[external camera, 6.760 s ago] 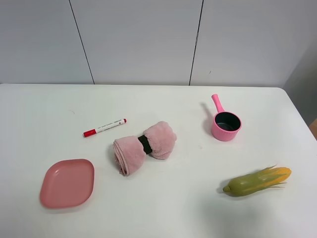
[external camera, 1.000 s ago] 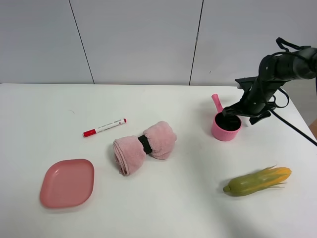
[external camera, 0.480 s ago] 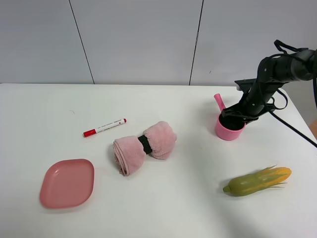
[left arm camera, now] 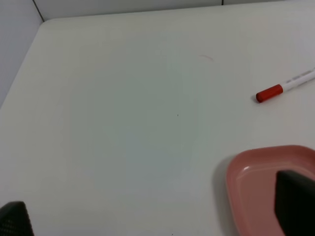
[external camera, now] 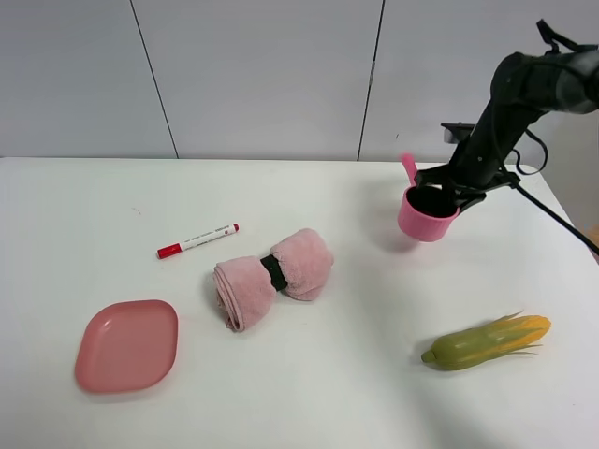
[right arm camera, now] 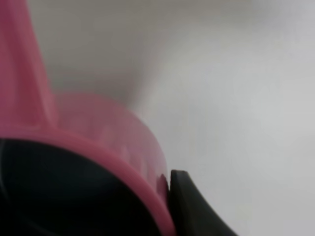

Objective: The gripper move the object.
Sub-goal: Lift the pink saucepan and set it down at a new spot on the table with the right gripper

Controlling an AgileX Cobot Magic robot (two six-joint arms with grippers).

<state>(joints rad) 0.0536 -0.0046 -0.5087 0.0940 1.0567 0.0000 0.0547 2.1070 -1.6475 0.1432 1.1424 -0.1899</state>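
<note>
right fingers (right arm camera: 193, 209) clamped on saucepan (external camera: 421, 224) rim, hanging clear of bench (external camera: 328, 393) at 2 o'clock | left fingers (left arm camera: 295, 201) spread apart, empty

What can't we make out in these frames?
Exterior high: fingertips of the right gripper hidden by the saucepan.
Right wrist: saucepan blurred, too close; one finger shows, the other not made out.
Left wrist: plate cut off by the edge and a finger of the left gripper; marker end cut off.

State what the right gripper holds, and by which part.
The right gripper holds the pink saucepan, pinched at the rim of its bowl.
</note>
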